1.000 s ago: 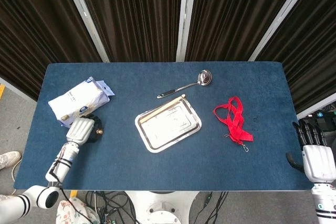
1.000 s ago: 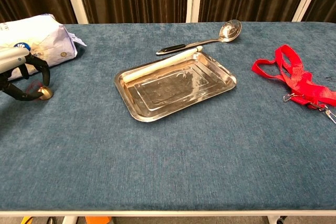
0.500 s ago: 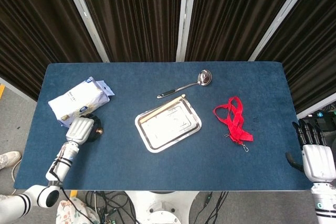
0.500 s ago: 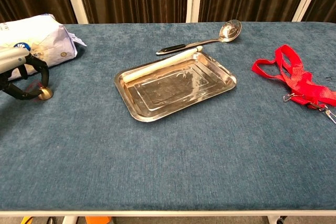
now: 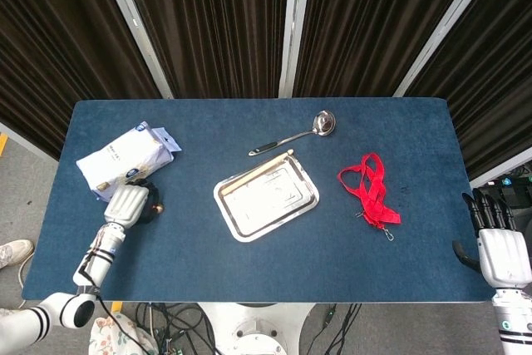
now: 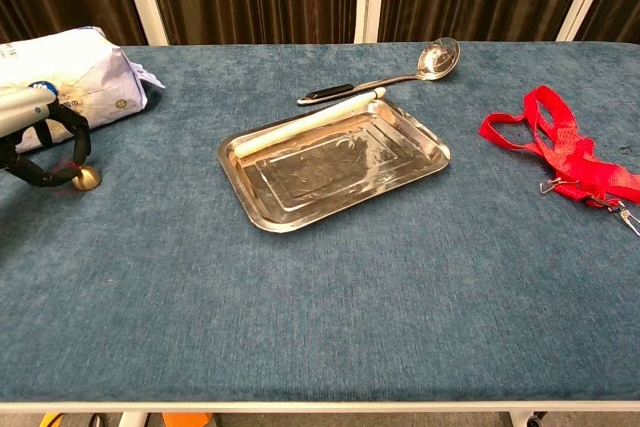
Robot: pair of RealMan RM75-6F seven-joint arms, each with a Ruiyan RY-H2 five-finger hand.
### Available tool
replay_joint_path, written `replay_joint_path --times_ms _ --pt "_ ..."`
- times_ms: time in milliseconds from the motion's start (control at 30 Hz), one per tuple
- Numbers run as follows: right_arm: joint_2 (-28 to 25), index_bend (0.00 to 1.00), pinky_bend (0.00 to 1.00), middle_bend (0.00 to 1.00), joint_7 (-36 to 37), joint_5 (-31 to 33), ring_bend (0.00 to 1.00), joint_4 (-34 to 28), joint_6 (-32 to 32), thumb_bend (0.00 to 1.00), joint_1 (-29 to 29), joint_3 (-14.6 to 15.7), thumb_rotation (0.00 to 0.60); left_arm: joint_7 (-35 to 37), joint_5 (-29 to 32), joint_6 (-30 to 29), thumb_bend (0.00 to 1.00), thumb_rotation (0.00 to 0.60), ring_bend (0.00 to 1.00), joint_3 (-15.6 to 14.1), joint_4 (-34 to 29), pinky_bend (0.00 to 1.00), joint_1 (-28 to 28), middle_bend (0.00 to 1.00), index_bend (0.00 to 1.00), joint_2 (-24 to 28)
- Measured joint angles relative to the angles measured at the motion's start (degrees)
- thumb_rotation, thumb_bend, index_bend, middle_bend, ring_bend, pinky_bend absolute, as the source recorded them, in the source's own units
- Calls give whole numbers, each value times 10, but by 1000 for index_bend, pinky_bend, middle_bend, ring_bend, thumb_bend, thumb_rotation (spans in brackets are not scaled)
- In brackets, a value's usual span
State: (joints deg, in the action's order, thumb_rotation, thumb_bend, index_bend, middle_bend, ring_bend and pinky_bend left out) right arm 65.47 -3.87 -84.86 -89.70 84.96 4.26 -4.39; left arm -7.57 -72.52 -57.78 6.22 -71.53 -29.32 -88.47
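A blue-covered desk carries a steel tray, a ladle, a red lanyard, a white bag and a small brass-coloured knob.

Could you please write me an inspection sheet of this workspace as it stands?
Surface: blue cloth table.
Job's things: small brass-coloured object on the cloth at the left robot hand's fingertips; whether they touch it cannot be told.
Clutter: white bag beside the left robot hand; steel tray mid-table with a pale stick along its far rim; ladle behind the tray; red lanyard to the right.
Robot hands: left robot hand rests low on the table, fingers curled; right robot hand is off the table's right edge, fingers straight, holding nothing.
Cables: tangle on the floor below the near edge.
Surroundings: dark curtains behind.
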Motion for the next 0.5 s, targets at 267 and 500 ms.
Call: replay_joint_path --times_ms 267,500 --pt "0 0 0 0 2 0 0 1 -1 218 0 0 600 -3 3 -5 371 600 258 1 0 386 1 411 615 -2" --pt "0 0 0 0 3 0 0 2 -2 218 0 1 600 -5 5 -10 382 600 260 2 -15 386 2 419 645 4"
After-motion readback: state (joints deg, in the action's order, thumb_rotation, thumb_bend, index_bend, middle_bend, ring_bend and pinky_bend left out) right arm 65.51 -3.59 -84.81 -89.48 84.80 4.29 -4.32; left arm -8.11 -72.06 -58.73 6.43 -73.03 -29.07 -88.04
